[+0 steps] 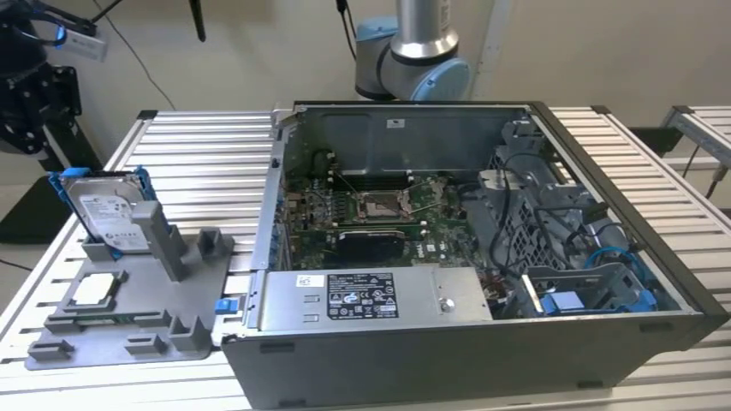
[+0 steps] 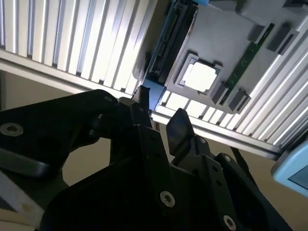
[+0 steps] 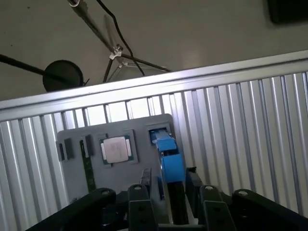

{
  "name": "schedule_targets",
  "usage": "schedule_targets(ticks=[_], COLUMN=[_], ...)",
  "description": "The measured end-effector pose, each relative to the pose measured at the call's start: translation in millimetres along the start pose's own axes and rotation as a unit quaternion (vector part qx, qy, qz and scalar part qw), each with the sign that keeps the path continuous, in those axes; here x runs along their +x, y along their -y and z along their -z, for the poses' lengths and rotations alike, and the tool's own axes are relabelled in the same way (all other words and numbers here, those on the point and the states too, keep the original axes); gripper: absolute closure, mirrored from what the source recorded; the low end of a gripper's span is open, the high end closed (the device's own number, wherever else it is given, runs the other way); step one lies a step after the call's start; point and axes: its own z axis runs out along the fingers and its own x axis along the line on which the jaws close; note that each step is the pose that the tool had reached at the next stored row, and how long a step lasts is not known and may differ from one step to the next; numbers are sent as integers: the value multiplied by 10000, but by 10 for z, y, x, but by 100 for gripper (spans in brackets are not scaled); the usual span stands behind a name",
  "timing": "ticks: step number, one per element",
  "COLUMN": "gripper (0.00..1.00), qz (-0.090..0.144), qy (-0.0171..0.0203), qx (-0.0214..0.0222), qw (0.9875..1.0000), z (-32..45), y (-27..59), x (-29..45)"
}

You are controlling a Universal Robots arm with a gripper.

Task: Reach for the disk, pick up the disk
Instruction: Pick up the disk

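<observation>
Black claw (image 3: 168,173), fingers apart, edge-on to upright disk (image 1: 109,212) in grey holder (image 3: 139,127), square chip (image 3: 116,149) alongside

Open computer case (image 1: 457,364) on slatted table (image 1: 194,145), grey holder tray (image 1: 160,318), square silver chip (image 1: 98,289)

- Worktop (image 1: 194,141) (image 2: 72,43) (image 3: 240,120): silver metal, surface of parallel ribbed slats, with a plain rail along the edge.
- Grey fixture plate (image 1: 149,321) (image 2: 216,38) (image 3: 110,175): lies flat on the worktop at the exterior view's left, near the front corner; moulded recesses and upright posts.
- Computer case (image 1: 457,364): dark grey, lies on its side with the open side up, just beside the plate toward the exterior view's right.
</observation>
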Motion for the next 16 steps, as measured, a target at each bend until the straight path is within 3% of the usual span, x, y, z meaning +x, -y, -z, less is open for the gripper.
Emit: schedule_targets(ticks=[9, 10, 16], gripper=[100, 0, 0], qz=[448, 464, 572], qy=[-14, -14, -18], qx=[4, 4, 4], qw=[9990, 9989, 9984], z=[-161, -180, -289], y=[3, 4, 7], x=[-16, -17, -22])
